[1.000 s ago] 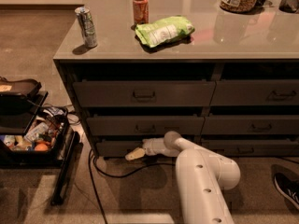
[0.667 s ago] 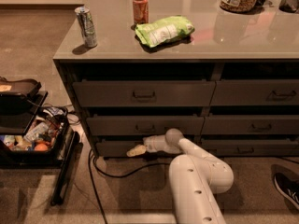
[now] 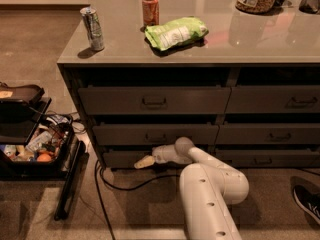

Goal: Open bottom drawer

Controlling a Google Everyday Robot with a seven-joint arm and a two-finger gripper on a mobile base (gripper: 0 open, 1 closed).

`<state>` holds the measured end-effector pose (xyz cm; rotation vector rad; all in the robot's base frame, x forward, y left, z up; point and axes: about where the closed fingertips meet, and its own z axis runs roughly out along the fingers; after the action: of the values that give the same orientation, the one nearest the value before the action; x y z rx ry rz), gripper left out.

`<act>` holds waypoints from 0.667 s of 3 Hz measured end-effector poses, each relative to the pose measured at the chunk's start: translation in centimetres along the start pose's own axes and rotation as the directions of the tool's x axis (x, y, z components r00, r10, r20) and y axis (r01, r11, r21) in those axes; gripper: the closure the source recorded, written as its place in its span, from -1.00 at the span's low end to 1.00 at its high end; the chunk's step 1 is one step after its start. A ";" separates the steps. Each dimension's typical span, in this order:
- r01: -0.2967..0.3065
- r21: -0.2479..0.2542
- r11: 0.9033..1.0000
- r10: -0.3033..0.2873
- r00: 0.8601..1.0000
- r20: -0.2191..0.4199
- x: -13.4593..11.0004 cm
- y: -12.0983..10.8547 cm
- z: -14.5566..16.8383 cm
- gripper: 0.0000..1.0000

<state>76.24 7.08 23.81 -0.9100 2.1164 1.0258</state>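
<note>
Under the bench (image 3: 280, 49), two stacks of three drawers, six fronts in all. Bottom drawer (image 3: 120, 159) lowest in the left stack, right at the floor. Pincer (image 3: 145, 162) just in front of it, pointing left; wide or narrow, cannot tell. Up top, two cans: silver can (image 3: 93, 29), red can (image 3: 150, 9), plus one green bag (image 3: 176, 32).

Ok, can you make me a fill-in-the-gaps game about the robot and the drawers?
1. The robot's pale tool is low down, in front of the slim dark grey-brown drawer at the ___ of its stack.
2. The crinkly plastic snack bag on the smooth grey countertop is coloured ___.
3. The countertop holds ___ drink cans: a tall silver metal can and a shorter red metal can.
Missing words: bottom; green; two.
</note>
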 end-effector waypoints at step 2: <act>0.071 0.031 0.997 -0.068 0.995 -0.077 0.6 1.6 0.1 -0.16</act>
<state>74.64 7.72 23.96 -1.0138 2.1422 0.9313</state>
